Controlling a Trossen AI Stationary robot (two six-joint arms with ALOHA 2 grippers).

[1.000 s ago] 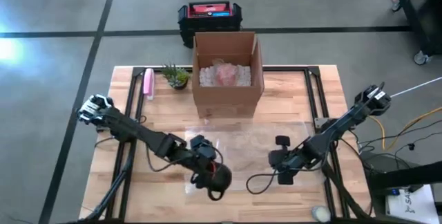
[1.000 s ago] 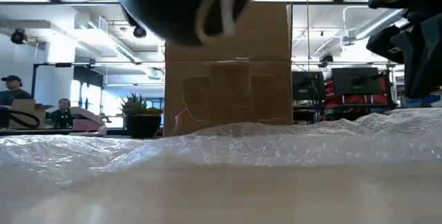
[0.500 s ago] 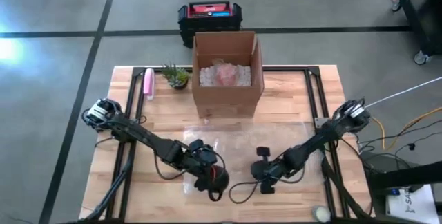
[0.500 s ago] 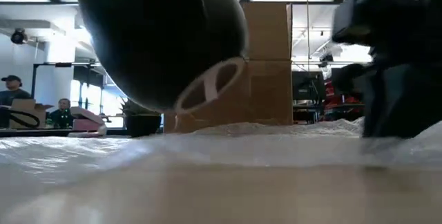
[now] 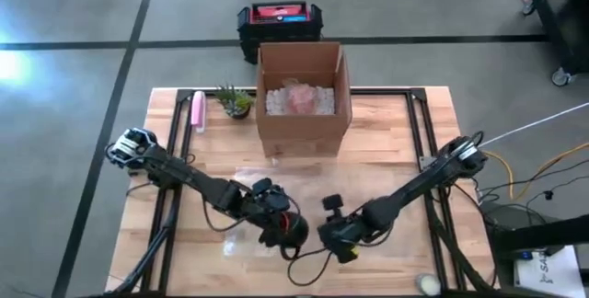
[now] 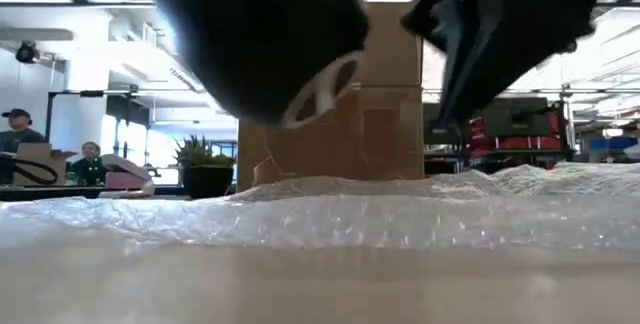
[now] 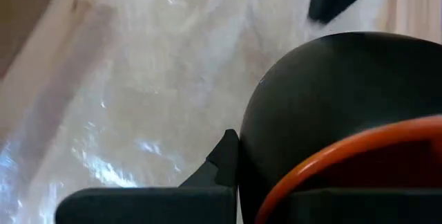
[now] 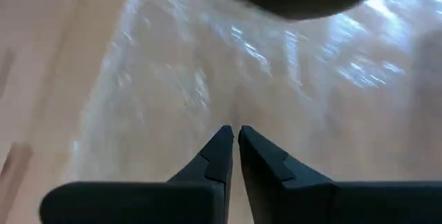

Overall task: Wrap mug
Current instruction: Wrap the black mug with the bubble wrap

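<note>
Two arms: both reach low across the table [image 5: 396, 123], toward its front middle.
Bubble wrap [image 5: 304, 188]: lies flat on the table, under both claws.
Mug [image 5: 293, 232]: black, orange inside, tipped on its side above the wrap.
Left gripper [image 5: 276, 227]: holds the mug.
Right gripper [image 5: 339, 234]: fingers pinched together, tips down at the wrap, just beside the mug.

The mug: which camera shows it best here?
The left wrist view: the black mug takes up its lower right, orange rim visible, held in the left pincer. The low view shows its dark body and white handle, raised above the bubble wrap. The high view shows it small; the right wrist view catches only an edge.
</note>
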